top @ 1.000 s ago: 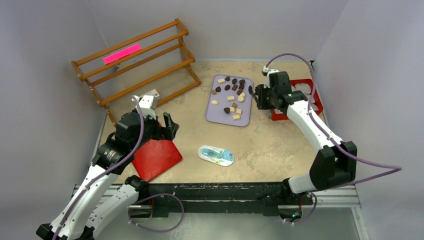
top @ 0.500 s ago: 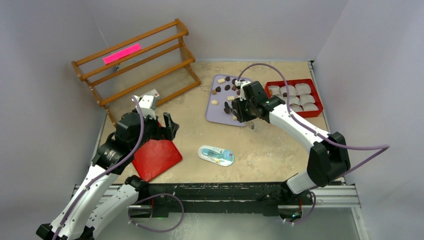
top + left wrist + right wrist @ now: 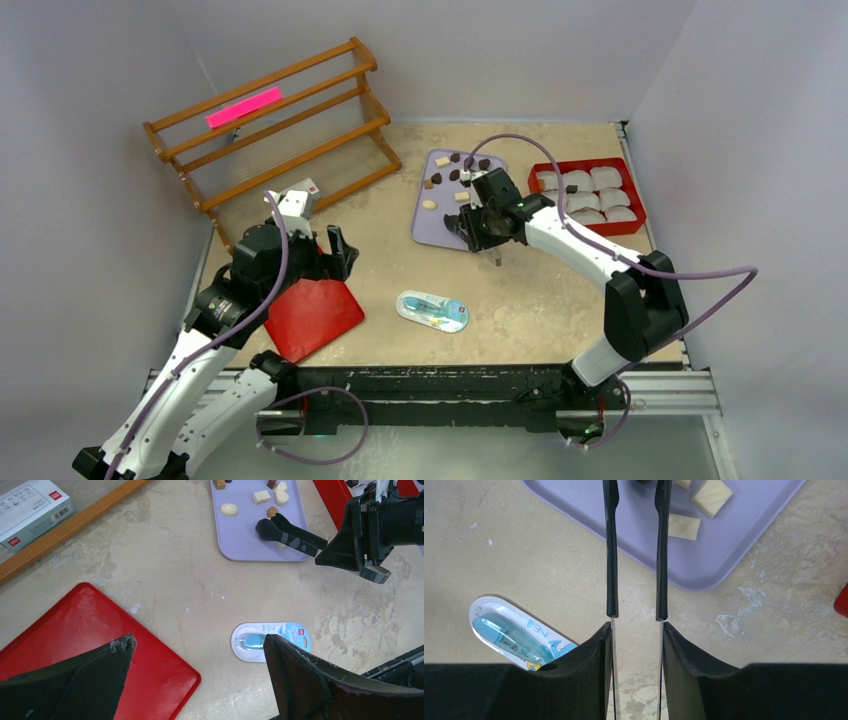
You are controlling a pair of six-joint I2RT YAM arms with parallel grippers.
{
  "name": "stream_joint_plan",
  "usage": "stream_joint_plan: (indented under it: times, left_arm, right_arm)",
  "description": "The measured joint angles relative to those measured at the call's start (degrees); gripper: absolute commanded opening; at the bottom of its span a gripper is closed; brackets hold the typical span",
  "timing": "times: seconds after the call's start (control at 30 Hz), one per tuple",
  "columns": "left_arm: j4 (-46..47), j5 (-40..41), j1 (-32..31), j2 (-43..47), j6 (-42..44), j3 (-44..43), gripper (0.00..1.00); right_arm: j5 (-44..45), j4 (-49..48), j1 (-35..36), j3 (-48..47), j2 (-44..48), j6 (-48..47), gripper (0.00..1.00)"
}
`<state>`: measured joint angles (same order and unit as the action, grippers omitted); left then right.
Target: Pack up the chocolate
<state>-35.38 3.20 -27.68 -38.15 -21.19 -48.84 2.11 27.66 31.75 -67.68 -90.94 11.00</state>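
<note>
Dark brown and cream chocolate pieces [image 3: 440, 177] lie on a lilac tray [image 3: 428, 228]. My right gripper [image 3: 470, 228] hangs over the tray's near end, shut on metal tongs [image 3: 611, 555] with black tips. The tong arms stand apart, their tips over the tray near cream pieces [image 3: 684, 526] and a dark piece at the frame's top. The left wrist view shows the tongs [image 3: 290, 532] above the tray [image 3: 245, 545]. My left gripper [image 3: 335, 250] is open and empty, above the edge of a red lid [image 3: 100, 625].
A red box [image 3: 634, 222] with white paper cups stands right of the tray. A blue-and-white packet [image 3: 432, 310] lies near the front middle. A wooden rack [image 3: 270, 130] stands at the back left, with a small white carton [image 3: 305, 190] inside it.
My right arm swung left from over the red box to the tray's near end, then slightly nearer. The box of cups has come into view. The left arm has not moved.
</note>
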Motion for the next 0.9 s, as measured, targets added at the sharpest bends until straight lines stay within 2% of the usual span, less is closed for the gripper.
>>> stream_joint_plan:
  times: [0.9]
  left_arm:
    - [0.0,-0.04,0.0,0.31,0.0,0.0,1.0]
  right_arm:
    - [2.99,2.21,1.33,-7.02,-7.37,0.57,0.41]
